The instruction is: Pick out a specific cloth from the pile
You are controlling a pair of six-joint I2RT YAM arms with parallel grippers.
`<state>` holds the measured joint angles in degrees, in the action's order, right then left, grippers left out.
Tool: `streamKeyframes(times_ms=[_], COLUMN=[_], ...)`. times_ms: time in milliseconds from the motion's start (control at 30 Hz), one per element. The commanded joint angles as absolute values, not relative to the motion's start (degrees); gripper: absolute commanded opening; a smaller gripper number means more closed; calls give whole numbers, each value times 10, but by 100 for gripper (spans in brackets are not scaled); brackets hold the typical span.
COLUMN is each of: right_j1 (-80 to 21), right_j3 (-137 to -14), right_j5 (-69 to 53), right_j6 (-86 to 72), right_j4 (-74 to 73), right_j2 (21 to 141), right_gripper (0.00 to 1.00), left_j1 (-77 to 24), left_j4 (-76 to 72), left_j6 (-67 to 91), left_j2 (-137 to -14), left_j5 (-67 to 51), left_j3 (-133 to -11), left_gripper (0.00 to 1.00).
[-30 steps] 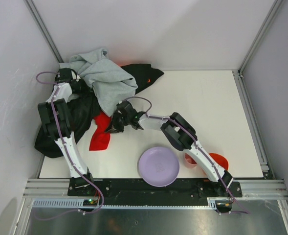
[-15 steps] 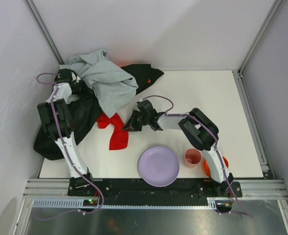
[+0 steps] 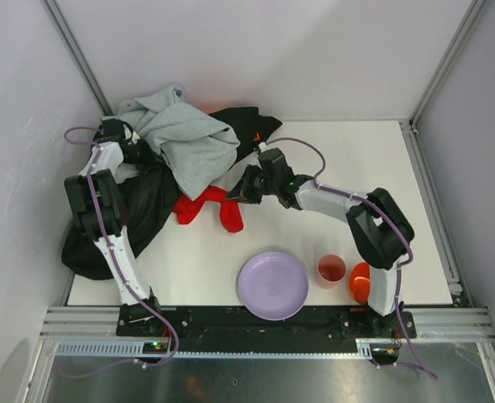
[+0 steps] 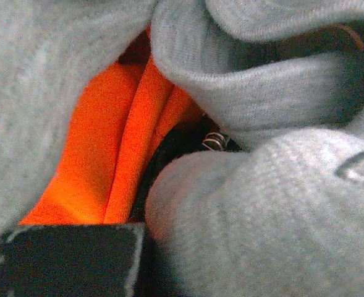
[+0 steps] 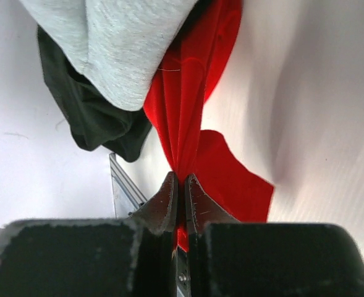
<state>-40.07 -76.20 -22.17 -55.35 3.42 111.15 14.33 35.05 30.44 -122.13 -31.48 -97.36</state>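
Note:
The red cloth (image 3: 209, 206) lies stretched on the white table beside the pile, its left end touching the black garment (image 3: 138, 206). My right gripper (image 3: 245, 189) is shut on its right end; in the right wrist view the jaws (image 5: 182, 179) pinch a bunched fold of the cloth (image 5: 191, 93), with the gray sweatshirt (image 5: 126, 43) beyond. The light gray sweatshirt (image 3: 184, 138) tops the pile. My left gripper (image 3: 134, 149) is buried in it; its view shows gray fabric (image 4: 274, 216) filling the jaws, the orange garment (image 4: 101, 154) behind and one finger (image 4: 64, 260).
A lilac plate (image 3: 272, 284), a pink cup (image 3: 331, 269) and an orange bowl (image 3: 360, 281) stand near the front edge by the right arm's base. White walls with metal posts enclose the table on the left, back and right.
My right gripper has moved right and toward the back with the red cloth, drawing it out from the black garment's edge. The left arm and the pile have barely moved.

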Motion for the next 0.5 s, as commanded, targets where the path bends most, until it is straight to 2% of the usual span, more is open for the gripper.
streamKeyframes(times_ms=[0, 267, 467], right_j1=[-379, -358, -350], right_j3=[-758, -790, -871], right_j5=[-244, -255, -230], right_j6=[-527, -512, -465], right_j4=[-14, -50, -133], right_j2=[1026, 983, 966], right_gripper=[0, 0, 0], left_j1=[166, 168, 170], left_j4=[374, 375, 375], left_j6=[286, 285, 285], left_j2=[-1220, -1218, -1219], left_j5=[-248, -242, -241], left_j3=[-974, -972, -973], left_gripper=[1, 1, 1])
